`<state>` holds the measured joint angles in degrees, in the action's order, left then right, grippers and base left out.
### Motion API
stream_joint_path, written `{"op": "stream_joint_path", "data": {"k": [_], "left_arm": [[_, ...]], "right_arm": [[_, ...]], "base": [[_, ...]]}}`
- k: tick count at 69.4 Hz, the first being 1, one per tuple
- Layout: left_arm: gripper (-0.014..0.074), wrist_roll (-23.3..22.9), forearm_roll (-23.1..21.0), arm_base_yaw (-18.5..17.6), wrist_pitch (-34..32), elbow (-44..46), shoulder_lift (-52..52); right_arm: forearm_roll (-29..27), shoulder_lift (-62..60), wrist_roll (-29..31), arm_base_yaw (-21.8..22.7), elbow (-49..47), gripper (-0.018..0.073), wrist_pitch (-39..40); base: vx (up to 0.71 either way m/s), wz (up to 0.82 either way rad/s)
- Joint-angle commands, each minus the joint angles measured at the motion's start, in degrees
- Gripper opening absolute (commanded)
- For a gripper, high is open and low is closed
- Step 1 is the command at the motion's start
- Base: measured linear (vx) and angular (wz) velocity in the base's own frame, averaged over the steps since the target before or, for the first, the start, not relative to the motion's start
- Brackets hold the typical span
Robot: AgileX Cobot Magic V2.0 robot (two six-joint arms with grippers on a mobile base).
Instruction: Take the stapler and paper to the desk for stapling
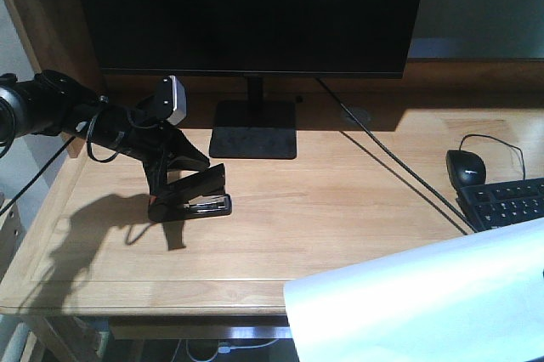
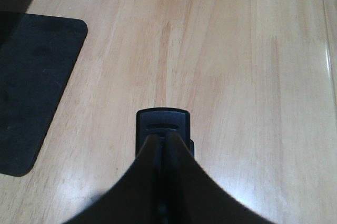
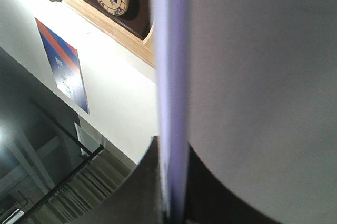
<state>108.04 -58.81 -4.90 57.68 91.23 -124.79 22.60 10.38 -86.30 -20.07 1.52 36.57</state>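
The left gripper point(image 1: 174, 195) reaches in from the left edge of the bench point(image 1: 340, 209) with its fingers pressed together on the stapler point(image 1: 204, 183), pinching it from both sides. The stapler is down at the wood on the bench's left half, just in front of the black monitor stand point(image 1: 253, 129), with its upper arm tilted up and its silvery magazine showing below. In the left wrist view the stapler's rounded black end pokes out beyond the closed fingertips. The paper point(image 1: 425, 302) hangs in the air over the bench's front right corner, covering part of the keyboard point(image 1: 506, 200), with the mouse point(image 1: 466, 166) farther back. In the right wrist view the right gripper point(image 3: 171, 208) is clamped on the paper's lower edge, seen edge-on.
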Motion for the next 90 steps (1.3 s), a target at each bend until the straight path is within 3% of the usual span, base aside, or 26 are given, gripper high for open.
{"op": "stream_joint_path", "data": {"k": [1, 90], "left_arm": [[-0.0006, -0.56, -3.26, -0.11, 1.03, 1.43, 3.39], [-0.0006, -0.56, -3.26, -0.11, 1.03, 1.43, 3.39]], "right_arm": [[-0.38, 0.66, 0.05, 0.07, 0.24, -0.0006, 3.36], [-1.40, 0.66, 0.24, 0.07, 0.20, -0.0006, 4.63]], "base": [[0.00, 0.00], [0.00, 0.00]]}}
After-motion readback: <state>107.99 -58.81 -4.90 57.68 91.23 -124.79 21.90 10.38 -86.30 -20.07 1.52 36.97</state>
